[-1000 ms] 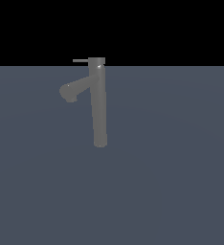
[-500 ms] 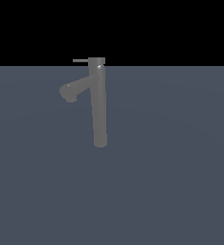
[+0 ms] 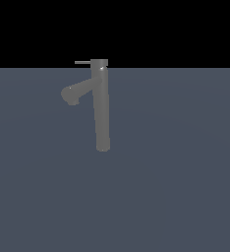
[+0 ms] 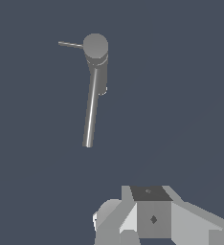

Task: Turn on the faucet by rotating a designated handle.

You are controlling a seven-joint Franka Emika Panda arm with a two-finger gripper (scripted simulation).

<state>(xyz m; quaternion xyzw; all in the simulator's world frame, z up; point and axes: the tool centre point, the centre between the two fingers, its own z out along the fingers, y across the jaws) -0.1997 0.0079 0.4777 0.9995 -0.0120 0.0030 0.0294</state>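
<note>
The faucet [image 3: 102, 108] is a tall grey column standing upright on the dark floor, with a short angled spout [image 3: 71, 94] pointing to the exterior view's left. The handle [image 3: 82, 62], a thin rod, sticks out level from the top cap toward that same side. Seen from above in the wrist view, the faucet [image 4: 95, 52] shows its round cap with the handle [image 4: 70, 44] projecting from it. My gripper [image 4: 152, 220] shows only as grey blocks at the picture's edge, well away from the faucet and touching nothing. Its fingertips are hidden. The exterior view does not show the gripper.
A flat dark blue-grey floor [image 3: 176, 187] spreads all around the faucet. A black background lies beyond the floor's far edge.
</note>
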